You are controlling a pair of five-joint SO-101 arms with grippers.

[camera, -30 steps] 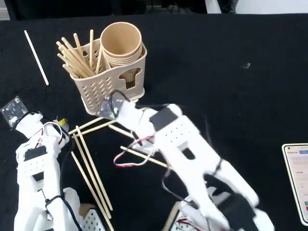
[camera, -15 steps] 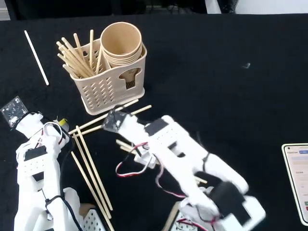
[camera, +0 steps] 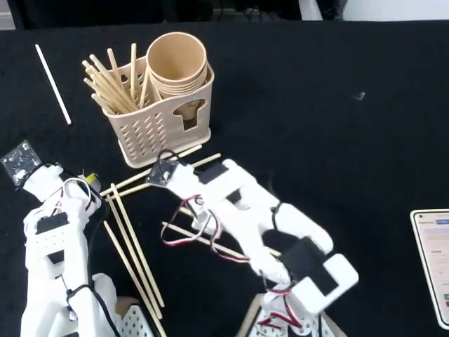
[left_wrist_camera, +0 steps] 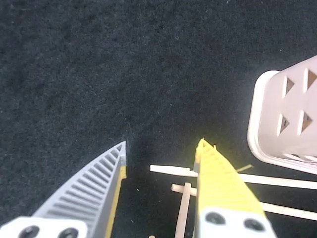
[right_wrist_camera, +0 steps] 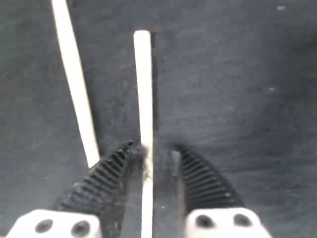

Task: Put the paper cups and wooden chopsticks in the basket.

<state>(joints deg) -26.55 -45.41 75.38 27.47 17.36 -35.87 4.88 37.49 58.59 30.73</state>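
Black cloth table (camera: 337,105): spans the whole high view; everything else stands or lies on it.
Right arm (camera: 259,225): white, runs from the bottom centre up and to the left, toward the foot of the basket.
Left arm (camera: 49,246): white, in the lower left corner.
Basket (camera: 158,126): cream, perforated, upright in the upper left part of the high view.
Paper cups (camera: 177,60): a nested stack standing upright in the right-hand side of the basket, mouth upward.
Bundle of chopsticks (camera: 112,81): stands in the left-hand side of the basket beside the cups, leaning out toward the upper left.
Phone (camera: 435,260): lies at the right edge, well apart from the rest.
Loose chopsticks (camera: 133,246): several lie on the cloth below the basket, fanned between the two arms, some crossing.
Lone chopstick (camera: 52,84): lies in the upper left, apart from the basket.
Right gripper (camera: 163,170): just below the basket. Its jaws are narrowly parted and straddle one stick (right_wrist_camera: 142,89); one finger touches it and the other stands just off it. A neighbouring stick (right_wrist_camera: 74,84) lies beside them.
Left gripper (left_wrist_camera: 162,146): spread wide with nothing held, above the ends of loose chopsticks and near the basket's corner.
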